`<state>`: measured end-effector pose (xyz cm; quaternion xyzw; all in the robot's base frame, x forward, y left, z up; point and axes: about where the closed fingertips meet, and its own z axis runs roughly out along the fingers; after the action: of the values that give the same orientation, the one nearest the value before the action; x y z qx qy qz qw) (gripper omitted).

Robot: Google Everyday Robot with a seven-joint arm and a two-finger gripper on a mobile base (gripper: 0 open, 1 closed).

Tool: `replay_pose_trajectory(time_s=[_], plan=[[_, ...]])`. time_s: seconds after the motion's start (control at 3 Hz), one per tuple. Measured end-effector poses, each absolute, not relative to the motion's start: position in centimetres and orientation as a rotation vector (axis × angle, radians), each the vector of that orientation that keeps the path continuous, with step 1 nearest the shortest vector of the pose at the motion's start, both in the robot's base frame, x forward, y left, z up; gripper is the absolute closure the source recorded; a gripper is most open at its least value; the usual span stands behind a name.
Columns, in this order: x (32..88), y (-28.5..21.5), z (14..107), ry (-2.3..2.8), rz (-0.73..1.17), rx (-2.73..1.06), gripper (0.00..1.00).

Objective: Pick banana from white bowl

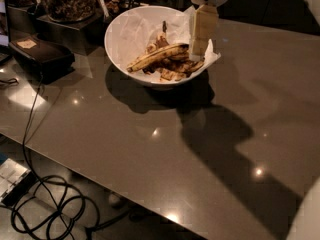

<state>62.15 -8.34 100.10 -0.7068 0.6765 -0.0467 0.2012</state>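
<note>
Black coiled cables [50, 209] lie below the glossy grey tabletop [150, 149], nearer than the large round paper-lined white bowl [120, 29]. The long brown-streaked yellow banana [157, 56] lies across the bowl's middle. The cream gripper [200, 46] points down inside the bowl's right rim, near the banana's right end; its opening cannot be told.

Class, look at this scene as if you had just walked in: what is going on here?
A robot arm is working at a white bowl of bananas on a grey table. Its gripper hangs low over the bowl's right side, close to the right end of the long banana. That banana lies across the shorter, darker bananas in the paper-lined bowl and has not yet been lifted out.
</note>
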Motion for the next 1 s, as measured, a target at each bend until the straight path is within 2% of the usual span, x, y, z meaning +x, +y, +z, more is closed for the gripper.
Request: replay_pose_trajectory(time_s=[0.33,1.0], plan=[[64.5,-6.5,99.8,1.861,-0.13,-2.022,0.0],[67.5,-3.3,98.6,1.803,-0.109,-2.099,0.18]])
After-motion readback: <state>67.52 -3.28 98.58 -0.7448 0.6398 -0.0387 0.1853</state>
